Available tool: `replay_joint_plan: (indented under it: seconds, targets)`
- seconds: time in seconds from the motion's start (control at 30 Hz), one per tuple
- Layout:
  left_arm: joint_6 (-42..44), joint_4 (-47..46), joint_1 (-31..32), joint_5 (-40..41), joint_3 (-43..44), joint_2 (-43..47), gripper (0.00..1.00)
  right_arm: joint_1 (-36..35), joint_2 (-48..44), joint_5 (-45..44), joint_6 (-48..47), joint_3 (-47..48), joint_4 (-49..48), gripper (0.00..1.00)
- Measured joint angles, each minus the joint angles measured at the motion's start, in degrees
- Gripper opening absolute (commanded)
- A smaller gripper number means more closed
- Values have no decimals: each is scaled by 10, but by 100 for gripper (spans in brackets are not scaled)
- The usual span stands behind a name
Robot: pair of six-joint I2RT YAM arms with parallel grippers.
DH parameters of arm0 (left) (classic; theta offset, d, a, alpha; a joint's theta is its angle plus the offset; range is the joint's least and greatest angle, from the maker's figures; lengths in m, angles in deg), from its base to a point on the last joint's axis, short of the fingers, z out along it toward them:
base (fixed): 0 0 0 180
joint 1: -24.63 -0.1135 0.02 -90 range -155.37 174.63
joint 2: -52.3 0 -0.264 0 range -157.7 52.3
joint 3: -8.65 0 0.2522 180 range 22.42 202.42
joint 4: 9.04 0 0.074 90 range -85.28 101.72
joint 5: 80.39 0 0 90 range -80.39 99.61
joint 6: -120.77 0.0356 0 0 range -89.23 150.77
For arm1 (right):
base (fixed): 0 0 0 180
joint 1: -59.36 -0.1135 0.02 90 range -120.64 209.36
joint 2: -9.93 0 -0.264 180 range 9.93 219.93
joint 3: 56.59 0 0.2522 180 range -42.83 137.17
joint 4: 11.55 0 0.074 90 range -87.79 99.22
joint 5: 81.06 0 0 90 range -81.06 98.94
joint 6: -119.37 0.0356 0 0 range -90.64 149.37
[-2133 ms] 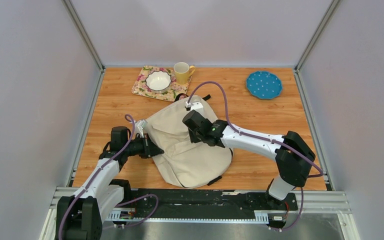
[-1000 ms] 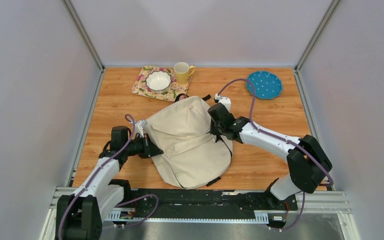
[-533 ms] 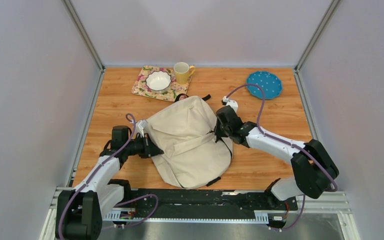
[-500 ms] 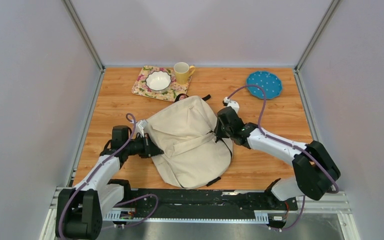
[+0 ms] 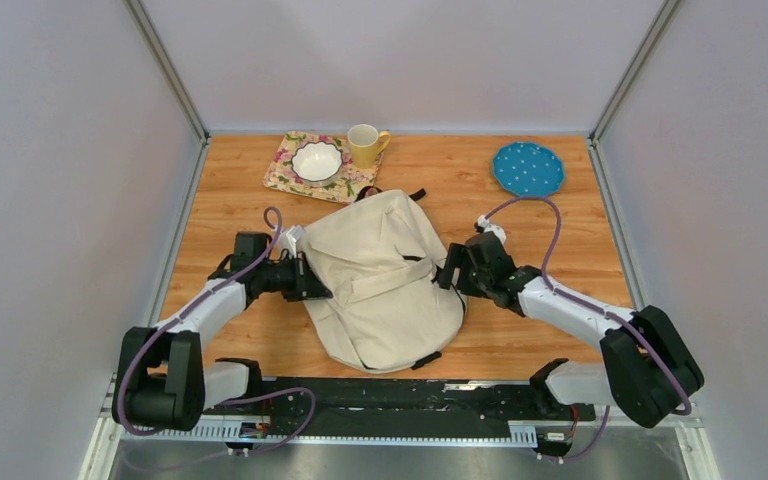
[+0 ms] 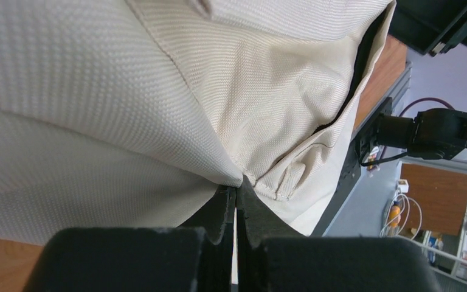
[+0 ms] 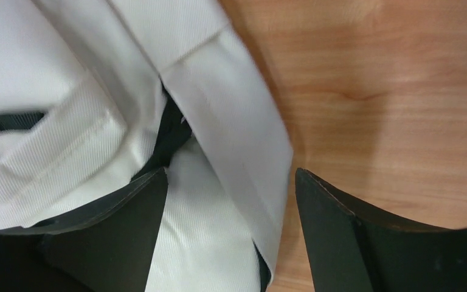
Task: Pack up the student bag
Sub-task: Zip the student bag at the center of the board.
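Left end effector (image 6: 237,190) is clenched on a pinch of cream fabric at the left edge of the student bag (image 5: 380,275). Right end effector (image 7: 230,182) is spread open, holds nothing, straddles the bag's right edge. Bag lies flat mid table (image 5: 240,200). Likely soft, floppy, light: grab seams, straps or zipper pulls, not loose cloth.

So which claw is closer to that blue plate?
Right. The right gripper, open at the right edge of the student bag, is nearer the blue plate; the left gripper pinches the opposite edge, farther off.
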Motion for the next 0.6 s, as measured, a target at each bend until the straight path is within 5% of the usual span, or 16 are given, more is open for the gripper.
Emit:
replay_joint_plan:
  seconds: [0.17, 0.2, 0.33, 0.37, 0.5, 0.6]
  targets:
    - [2, 5, 63, 32, 85, -87, 1, 3, -20, 64, 44, -78, -69, 68]
    - [2, 4, 75, 39, 101, -102, 3, 3, -33, 68, 52, -92, -82, 60]
    - [1, 3, 124, 75, 172, -166, 26, -5, -119, 73, 93, -163, -91, 36]
    - [0, 2, 132, 83, 185, -178, 28, -7, -145, 72, 100, -177, -82, 36]
    - [-7, -8, 149, 117, 207, -194, 43, -13, -267, 76, 123, -203, -15, 72]
    - [-7, -1, 151, 157, 204, -176, 53, -17, -332, 55, 122, -188, 41, 78]
